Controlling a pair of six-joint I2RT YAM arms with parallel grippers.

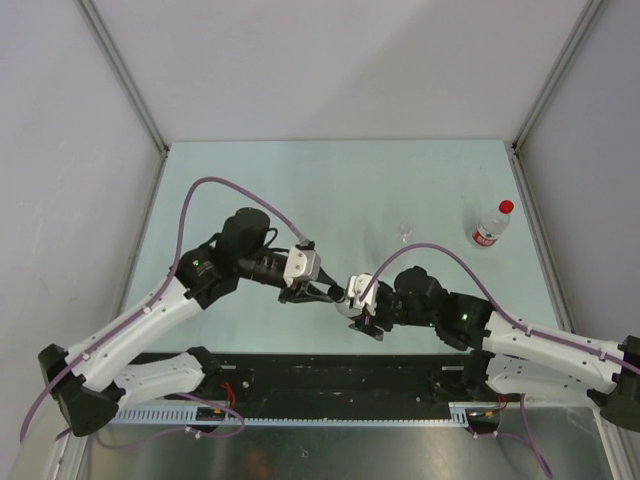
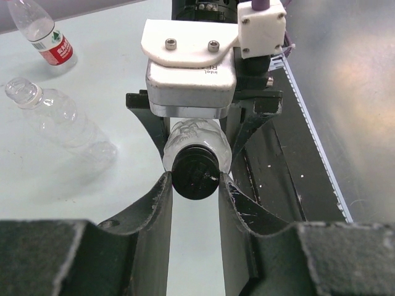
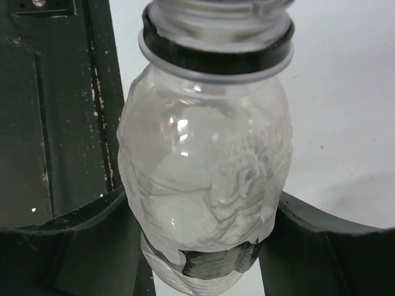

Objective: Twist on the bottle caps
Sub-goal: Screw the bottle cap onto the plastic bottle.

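Observation:
My right gripper is shut on a crumpled clear bottle and holds it above the table's near edge, neck toward the left arm. My left gripper is shut on the black cap, which sits on that bottle's mouth. A black ring shows below the neck threads. A bottle with a red-and-white label stands at the right with the red cap on it. A third clear bottle carries no cap.
The black rail runs along the table's near edge, just below both grippers. Grey enclosure walls close in the pale green table on three sides.

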